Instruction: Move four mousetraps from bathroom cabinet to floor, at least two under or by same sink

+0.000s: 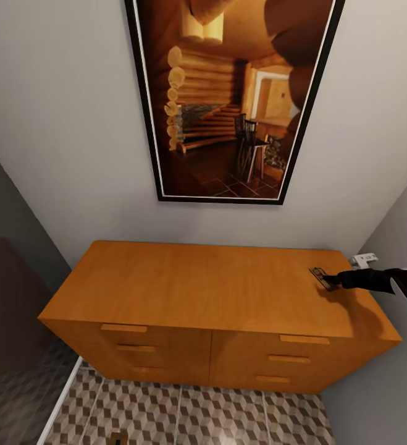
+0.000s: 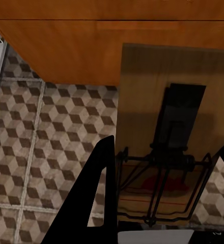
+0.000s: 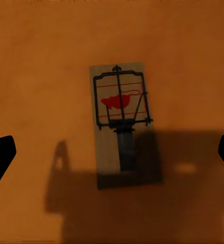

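Your left gripper is clenched on a mousetrap, holding it above the cube-patterned bathroom floor just in front of the cabinet front. In the head view the orange-brown cabinet stands against the grey wall under a framed log-cabin picture. At its right end your right gripper hovers with fingers spread wide over a second mousetrap lying flat on the cabinet top, fingertips well apart from it.
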You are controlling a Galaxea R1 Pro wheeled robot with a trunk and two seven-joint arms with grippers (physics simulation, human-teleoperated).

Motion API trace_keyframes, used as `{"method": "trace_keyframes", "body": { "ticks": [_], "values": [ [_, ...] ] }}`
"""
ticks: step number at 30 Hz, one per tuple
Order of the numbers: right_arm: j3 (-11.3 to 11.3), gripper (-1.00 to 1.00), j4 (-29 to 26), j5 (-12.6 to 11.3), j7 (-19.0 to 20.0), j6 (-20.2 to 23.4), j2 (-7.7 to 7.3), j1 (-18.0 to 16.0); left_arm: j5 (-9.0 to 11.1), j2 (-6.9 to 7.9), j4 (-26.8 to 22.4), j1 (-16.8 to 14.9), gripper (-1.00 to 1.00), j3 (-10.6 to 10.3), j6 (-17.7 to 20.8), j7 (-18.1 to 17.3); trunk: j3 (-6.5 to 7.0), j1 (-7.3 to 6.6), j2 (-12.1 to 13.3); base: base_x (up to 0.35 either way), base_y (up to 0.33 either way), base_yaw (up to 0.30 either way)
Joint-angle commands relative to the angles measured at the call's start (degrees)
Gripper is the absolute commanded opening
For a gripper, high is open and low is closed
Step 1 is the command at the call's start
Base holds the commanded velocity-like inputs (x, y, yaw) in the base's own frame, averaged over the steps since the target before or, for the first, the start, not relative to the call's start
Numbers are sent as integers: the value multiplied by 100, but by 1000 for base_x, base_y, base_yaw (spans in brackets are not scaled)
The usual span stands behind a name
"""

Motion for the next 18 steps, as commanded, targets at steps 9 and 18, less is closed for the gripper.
{"method": "trace_keyframes", "body": {
  "ticks": [9, 18],
  "values": [
    [31, 100, 1, -38, 45, -4, -152, -5, -23, -17, 15, -5, -100, -32, -21, 46, -11, 3, -11, 0, 0, 0],
    [38, 100, 7, -39, 46, -5, -159, -5, -23, -23, 15, -3, -100, -32, -21, 46, -62, 3, -11, 0, 0, 0]
  ]
}}
